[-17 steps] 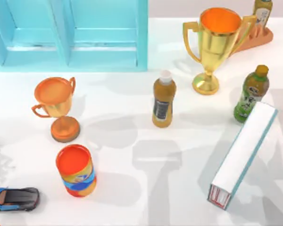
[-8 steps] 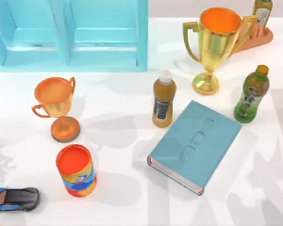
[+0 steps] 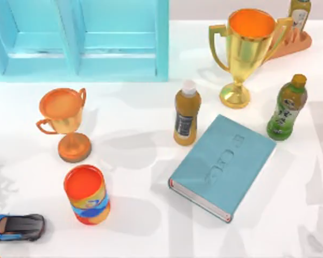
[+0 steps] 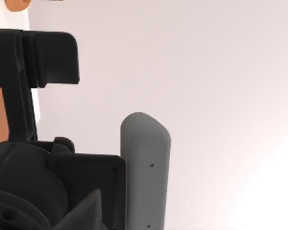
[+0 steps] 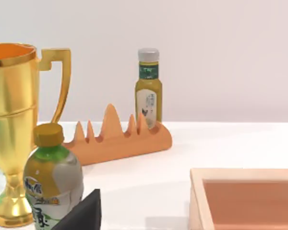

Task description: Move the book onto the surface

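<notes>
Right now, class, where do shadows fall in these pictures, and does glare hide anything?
Top view: soft grey shadows cross the surface; the book lying flat casts a narrow one beside it, no glare on its cover. Right wrist view: the gold trophy shines but stays readable. Left wrist view: a plain, unevenly lit pale backdrop.

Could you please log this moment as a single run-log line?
book: flat, cover up, on the surface | beside amber bottle | left end effector: away from book | task: looks done
</notes>
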### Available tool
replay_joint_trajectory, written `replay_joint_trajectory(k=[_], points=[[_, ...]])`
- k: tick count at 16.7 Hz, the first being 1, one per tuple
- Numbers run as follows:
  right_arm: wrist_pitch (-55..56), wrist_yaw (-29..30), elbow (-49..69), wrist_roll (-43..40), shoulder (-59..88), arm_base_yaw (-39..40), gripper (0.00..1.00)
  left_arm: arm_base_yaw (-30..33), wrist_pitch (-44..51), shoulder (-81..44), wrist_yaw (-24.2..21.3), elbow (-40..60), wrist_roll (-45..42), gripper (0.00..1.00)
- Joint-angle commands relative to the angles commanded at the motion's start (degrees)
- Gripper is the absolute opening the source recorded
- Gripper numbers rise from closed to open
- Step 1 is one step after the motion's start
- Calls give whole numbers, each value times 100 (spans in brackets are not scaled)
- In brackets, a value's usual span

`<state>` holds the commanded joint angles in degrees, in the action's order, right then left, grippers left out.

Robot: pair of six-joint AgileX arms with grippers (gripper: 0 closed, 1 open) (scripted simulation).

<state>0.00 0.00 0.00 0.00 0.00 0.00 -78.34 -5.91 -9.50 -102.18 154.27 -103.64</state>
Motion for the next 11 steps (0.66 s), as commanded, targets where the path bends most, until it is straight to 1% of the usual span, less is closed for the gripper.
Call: replay_joint_trajectory(k=[4, 7, 9, 11], points=[[0, 0, 0, 0, 0, 0, 100, 415, -310, -699, -431, 1269, 757, 100], [0, 0, 0, 0, 0, 0, 100, 590, -552, -1070, -736, 2016, 1148, 100], [0, 0, 0, 0, 0, 0, 100, 638, -658, -1207, -870, 2316, 1284, 100], [0, 0, 0, 0, 0, 0, 100, 648, -686, -1240, -907, 2394, 1316, 100]])
